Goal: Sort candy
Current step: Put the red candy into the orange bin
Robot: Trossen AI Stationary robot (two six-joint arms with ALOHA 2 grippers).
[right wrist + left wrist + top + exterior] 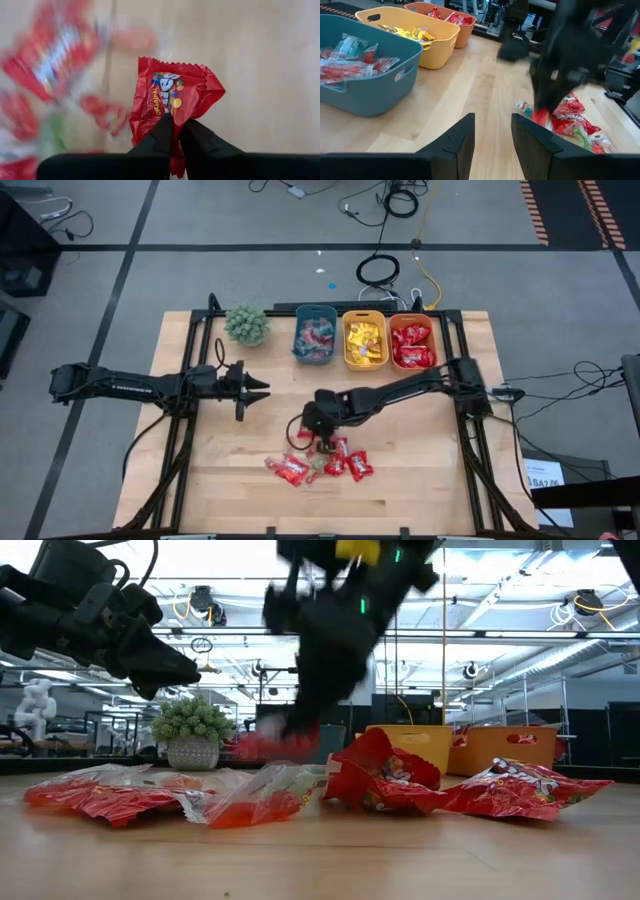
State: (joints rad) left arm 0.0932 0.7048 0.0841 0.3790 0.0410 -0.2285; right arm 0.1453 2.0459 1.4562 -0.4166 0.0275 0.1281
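Left arm: extended over the table's left side, well apart from the candy
Left gripper (492, 137): held above bare wood, pointed toward the table's middle; fingers seen apart in the left wrist view, nothing between them
Plant (246, 324): seen at the back left of the table, beside the teal bin
Teal bin (297, 340): back row, leftmost; mixed small wrapped pieces seen inside
Yellow bin (346, 345): back row, middle; yellow packets seen inside
Orange bin (393, 348): back row, rightmost; red packets seen inside
Candy pile (322, 464): red packets with a few paler pieces, spread on the table's front middle
Right arm: reached in from the right, bent toward the table's centre
Right gripper (173, 131): positioned just above the pile's back edge; fingers clamped on a red packet
Red packet (172, 95): pinched at one edge between the fingers, held clear of the wood in the low view; remainder of the pile seen blurred beside it
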